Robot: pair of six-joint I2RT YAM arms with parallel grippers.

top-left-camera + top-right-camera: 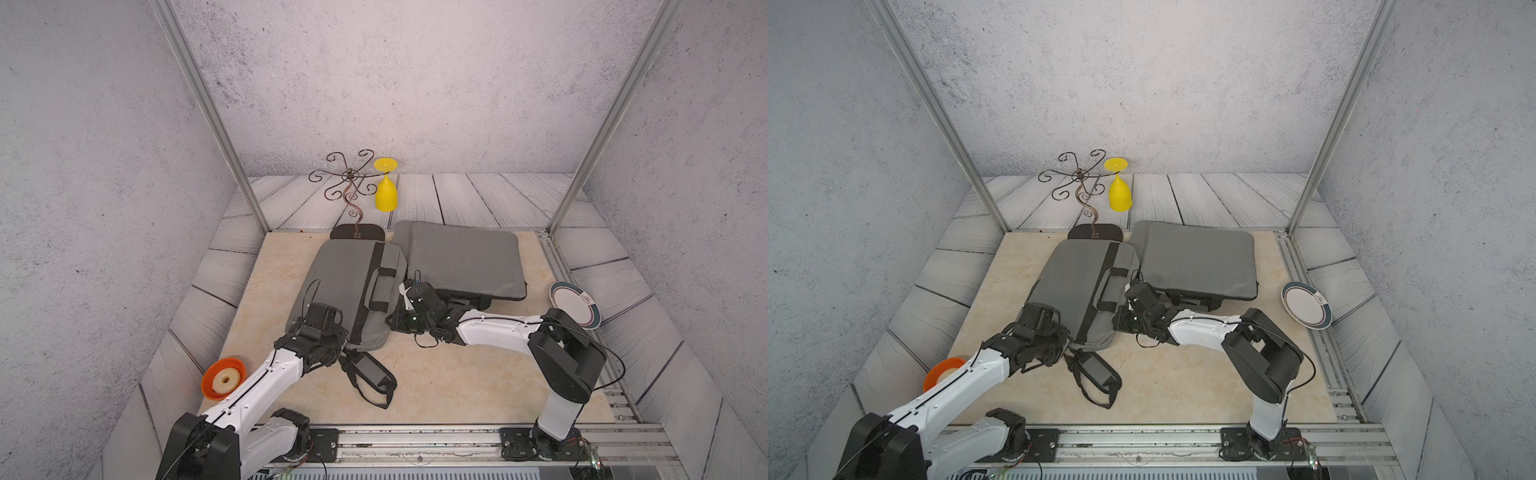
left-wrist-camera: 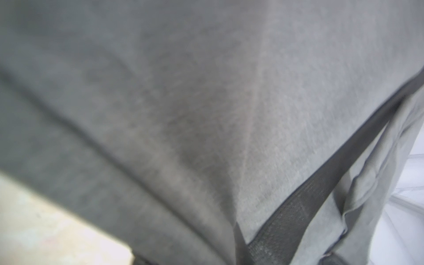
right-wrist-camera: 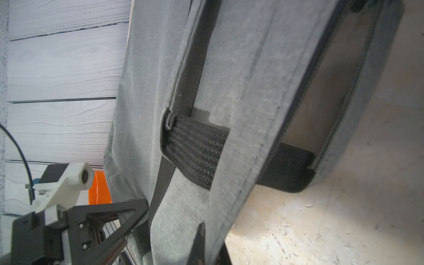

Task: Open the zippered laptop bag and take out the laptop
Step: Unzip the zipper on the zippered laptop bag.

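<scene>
Right gripper (image 1: 411,291), closed, pinches the laptop bag (image 1: 336,282) at its 3 o'clock edge; left gripper (image 1: 320,311) at 7 o'clock, nearly closed; unanchored, the bag may drag rather than unzip.

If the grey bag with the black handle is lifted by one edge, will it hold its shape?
Probably not: the grey bag is soft cloth, creased and round-cornered in both top views, so it likely sags. Its loose shoulder strap lies on the table and may drag or snag. Pushed, it would probably bunch.
</scene>
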